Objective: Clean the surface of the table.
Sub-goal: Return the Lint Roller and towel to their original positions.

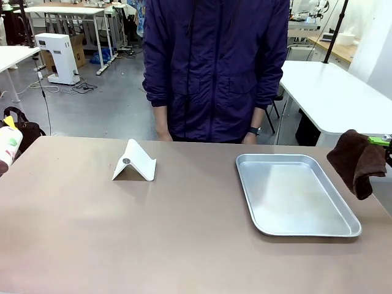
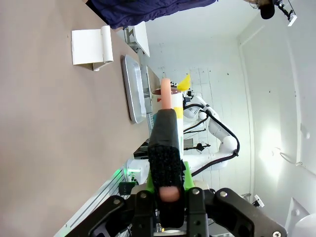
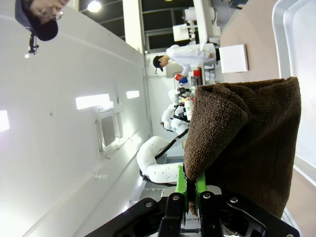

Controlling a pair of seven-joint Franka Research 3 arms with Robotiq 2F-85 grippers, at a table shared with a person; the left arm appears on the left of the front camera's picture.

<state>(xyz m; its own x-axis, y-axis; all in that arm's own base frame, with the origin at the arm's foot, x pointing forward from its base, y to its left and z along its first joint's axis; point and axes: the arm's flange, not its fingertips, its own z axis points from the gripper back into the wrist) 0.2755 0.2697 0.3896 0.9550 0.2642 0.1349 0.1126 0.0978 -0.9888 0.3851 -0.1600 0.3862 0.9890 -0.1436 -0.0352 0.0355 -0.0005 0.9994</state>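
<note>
The taupe-brown table [image 1: 122,233] stretches across the front view. At its right edge hangs a dark brown cloth [image 1: 358,162], with my right gripper [image 1: 381,142] shut on its top; the right wrist view shows the cloth [image 3: 247,143] draped from the green pads of that gripper [image 3: 192,191]. At the far left edge is a white lint roller [image 1: 7,146] with a yellow tab, above the table. In the left wrist view my left gripper [image 2: 168,193] is shut on the lint roller [image 2: 167,98], a pink part showing between the fingers.
A shiny metal tray [image 1: 263,211] lies on the right half of the table. A white folded stand [image 1: 135,162] sits left of centre towards the far edge. A person in a purple jacket [image 1: 214,67] stands at the far side, hands hanging by the edge.
</note>
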